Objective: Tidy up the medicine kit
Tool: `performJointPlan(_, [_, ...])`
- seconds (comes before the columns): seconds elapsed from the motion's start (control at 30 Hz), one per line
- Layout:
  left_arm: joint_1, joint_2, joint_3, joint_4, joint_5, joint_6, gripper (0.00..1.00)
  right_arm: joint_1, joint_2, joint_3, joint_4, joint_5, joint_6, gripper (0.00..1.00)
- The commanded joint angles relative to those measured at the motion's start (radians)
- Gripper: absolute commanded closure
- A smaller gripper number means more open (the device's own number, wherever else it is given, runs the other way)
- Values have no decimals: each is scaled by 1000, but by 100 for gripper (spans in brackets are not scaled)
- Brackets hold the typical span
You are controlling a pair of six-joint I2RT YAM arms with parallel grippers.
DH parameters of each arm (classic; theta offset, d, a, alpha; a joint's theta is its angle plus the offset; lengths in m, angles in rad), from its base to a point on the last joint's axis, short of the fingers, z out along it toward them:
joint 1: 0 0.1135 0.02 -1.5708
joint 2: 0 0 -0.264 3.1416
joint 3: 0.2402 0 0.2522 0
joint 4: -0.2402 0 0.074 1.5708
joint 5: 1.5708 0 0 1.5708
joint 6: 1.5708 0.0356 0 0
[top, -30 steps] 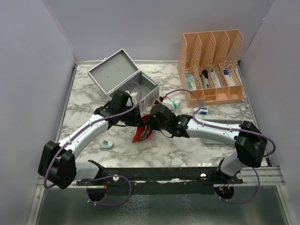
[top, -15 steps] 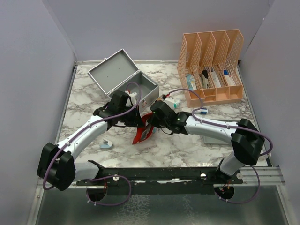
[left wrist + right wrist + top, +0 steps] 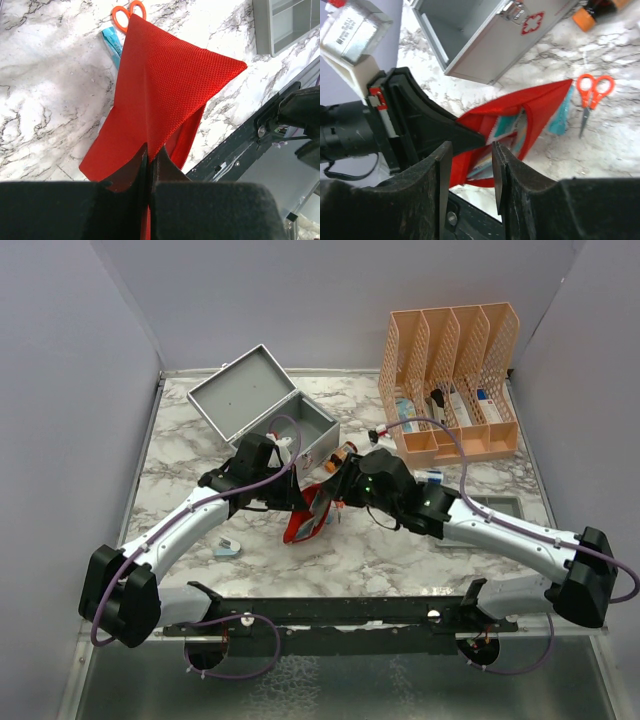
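- Overhead: medicine kit [image 3: 243,395] open, far left; red pouch [image 3: 300,528] hanging just near it, likely mid-packing.
- Left wrist: left gripper [image 3: 150,156] pinching pouch edge.
- Right wrist: right gripper [image 3: 472,150] partly open, empty; next, probably pouch into kit.

The whole marble table [image 3: 178,445] is surveyed from high above and behind the arm bases. From the left wrist, the red pouch [image 3: 165,95] is viewed closely, looking downward. The right wrist's near view faces the medicine kit [image 3: 490,35]. The pouch and orange scissors [image 3: 592,92] are shared by both wrist views. From overhead the scissors are hardly discernible.
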Motion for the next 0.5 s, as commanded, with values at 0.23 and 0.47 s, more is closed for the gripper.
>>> performJointPlan(0.23, [-3,-40,9,16,28,-4,100,-3,-41,-86,-154,127,-22,62])
performJointPlan(0.47, [-2,-85,13,16,28,-4,100,-44,79,-77,-174,154,-51,63])
